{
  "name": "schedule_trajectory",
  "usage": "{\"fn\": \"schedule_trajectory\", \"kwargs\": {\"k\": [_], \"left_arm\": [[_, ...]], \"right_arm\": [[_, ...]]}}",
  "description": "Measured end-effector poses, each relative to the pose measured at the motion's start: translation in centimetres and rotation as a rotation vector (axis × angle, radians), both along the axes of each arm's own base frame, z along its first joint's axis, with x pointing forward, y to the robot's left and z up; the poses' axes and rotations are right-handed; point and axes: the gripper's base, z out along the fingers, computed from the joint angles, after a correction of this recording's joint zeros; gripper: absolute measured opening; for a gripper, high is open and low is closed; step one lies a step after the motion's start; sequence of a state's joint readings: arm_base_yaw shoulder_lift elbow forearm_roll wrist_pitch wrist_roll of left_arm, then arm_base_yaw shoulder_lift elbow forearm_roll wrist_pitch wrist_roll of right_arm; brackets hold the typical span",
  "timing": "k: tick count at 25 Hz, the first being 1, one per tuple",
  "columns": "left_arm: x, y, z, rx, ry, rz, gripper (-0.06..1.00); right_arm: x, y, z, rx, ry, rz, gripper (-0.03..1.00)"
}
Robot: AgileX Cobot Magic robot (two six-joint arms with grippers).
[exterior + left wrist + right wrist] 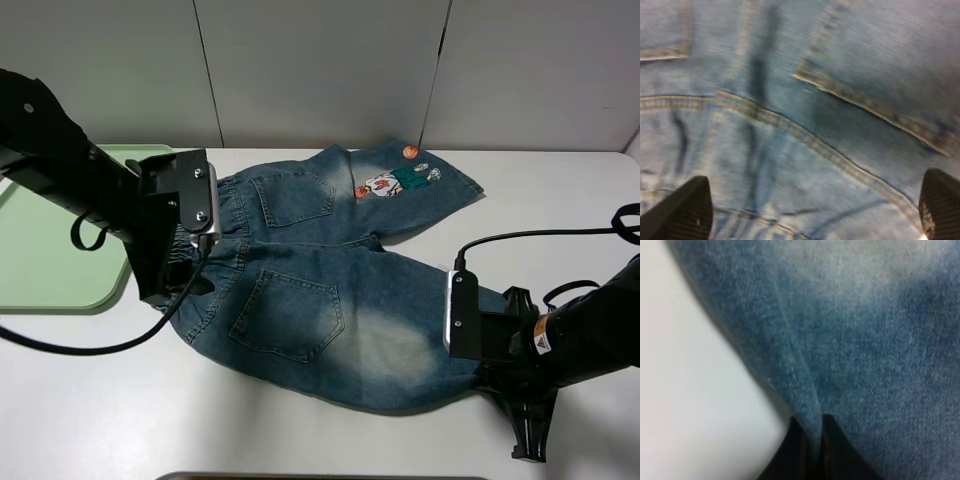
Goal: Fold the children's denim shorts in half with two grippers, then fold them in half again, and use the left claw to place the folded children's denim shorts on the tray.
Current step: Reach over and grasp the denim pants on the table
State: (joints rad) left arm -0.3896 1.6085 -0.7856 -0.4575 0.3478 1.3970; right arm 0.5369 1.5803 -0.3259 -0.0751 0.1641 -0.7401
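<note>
Denim shorts [320, 290] lie flat mid-frame on a white table [560, 200]. The right gripper [814, 447] pinches the lower-right leg hem. The left gripper [812, 209] gapes wide over the waistband, centre-left. Lifting one-handed would likely drag the shorts askew.

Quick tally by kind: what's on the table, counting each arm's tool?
Denim shorts: 1
Green tray: 1
Tools: 2, left tool open, right tool pinching the shorts
Total: 4
</note>
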Motion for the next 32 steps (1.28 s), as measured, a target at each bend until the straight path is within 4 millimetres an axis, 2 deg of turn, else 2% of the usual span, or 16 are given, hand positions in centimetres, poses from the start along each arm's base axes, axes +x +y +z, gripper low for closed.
{"fn": "schedule_trajectory", "kwargs": {"k": [8,13,15,19,25,32], "left_arm": [[-0.9,0.7,-0.6,0.129,0.016,-0.211,0.82],[-1.4,1.8,-2.8,0.278,0.019,-0.387,0.82],[-0.9,1.8,-3.4,0.296,-0.020,-0.382,0.81],[0.1,1.7,-3.3,0.288,-0.117,-0.337,0.80],[0.1,1.7,-3.3,0.301,-0.127,-0.366,0.80],[-0.2,1.8,-4.9,0.333,-0.063,-0.462,0.80]], "right_arm": [[0.0,0.0,0.0,-0.001,0.001,0.001,-0.02],[0.0,0.0,0.0,-0.001,0.001,0.001,-0.02],[0.0,0.0,0.0,-0.001,0.001,0.001,-0.02],[0.0,0.0,0.0,-0.001,0.001,0.001,-0.02],[0.0,0.0,0.0,-0.001,0.001,0.001,-0.02],[0.0,0.0,0.0,-0.001,0.001,0.001,-0.02]]}}
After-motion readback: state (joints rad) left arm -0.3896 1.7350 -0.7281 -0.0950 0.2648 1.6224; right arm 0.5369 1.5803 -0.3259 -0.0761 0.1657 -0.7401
